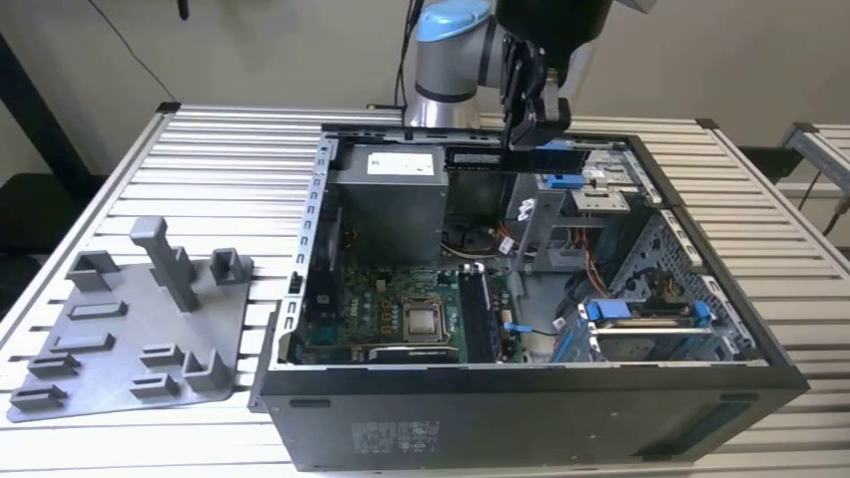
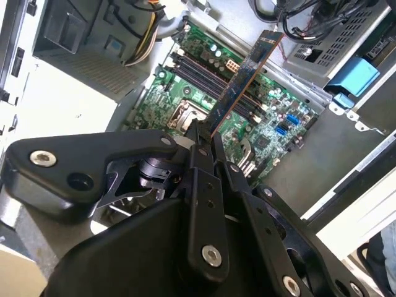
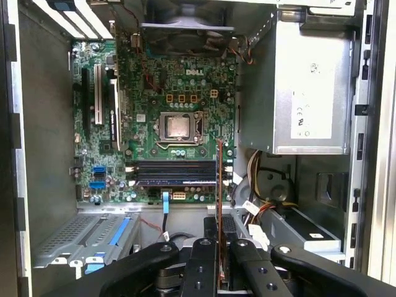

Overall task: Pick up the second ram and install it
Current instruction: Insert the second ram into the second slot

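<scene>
My gripper (image 1: 538,137) hangs over the back of the open computer case (image 1: 531,383), shut on the second ram (image 1: 509,157), a thin dark strip lying level beside the power supply. In the second wrist view the ram (image 2: 245,74) juts out bluish from the gripper (image 2: 207,133) over the motherboard. In the first wrist view the ram (image 3: 218,185) shows edge-on as a thin line rising from the gripper (image 3: 218,240). Its far end is near one end of the memory slots (image 3: 176,172), which lie beside the processor socket (image 3: 177,127). The ram is held above the board, apart from the slots.
The grey power supply (image 1: 388,199) fills the case's back corner, with loose cables (image 3: 260,185) beside it. A drive cage with blue clips (image 1: 640,317) stands at the exterior view's right. A grey fixture tray (image 1: 133,329) lies on the slatted table (image 1: 239,149) to the left.
</scene>
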Robot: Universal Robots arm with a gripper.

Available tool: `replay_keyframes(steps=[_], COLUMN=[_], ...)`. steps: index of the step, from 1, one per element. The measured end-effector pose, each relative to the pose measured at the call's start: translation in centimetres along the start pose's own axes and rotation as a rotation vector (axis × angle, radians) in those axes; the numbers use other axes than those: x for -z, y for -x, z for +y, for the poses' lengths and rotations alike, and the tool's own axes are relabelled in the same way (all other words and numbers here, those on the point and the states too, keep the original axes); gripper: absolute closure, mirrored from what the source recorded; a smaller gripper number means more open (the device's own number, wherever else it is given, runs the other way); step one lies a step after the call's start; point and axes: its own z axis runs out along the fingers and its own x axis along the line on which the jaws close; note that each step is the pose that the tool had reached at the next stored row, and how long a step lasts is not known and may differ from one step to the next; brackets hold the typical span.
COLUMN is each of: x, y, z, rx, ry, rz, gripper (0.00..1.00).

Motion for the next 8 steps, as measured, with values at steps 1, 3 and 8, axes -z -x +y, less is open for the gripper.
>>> replay_keyframes(steps=[1, 3, 8], x=[0.00, 0.00, 0.00], y=[0.00, 0.00, 0.00], z=[0.00, 0.00, 0.00], rx=[0.000, 0.000, -0.003], ry=[0.0000, 0.0000, -0.0002], rz=[0.0001, 0.0001, 0.0002], gripper=[0.85, 0.85, 0.85])
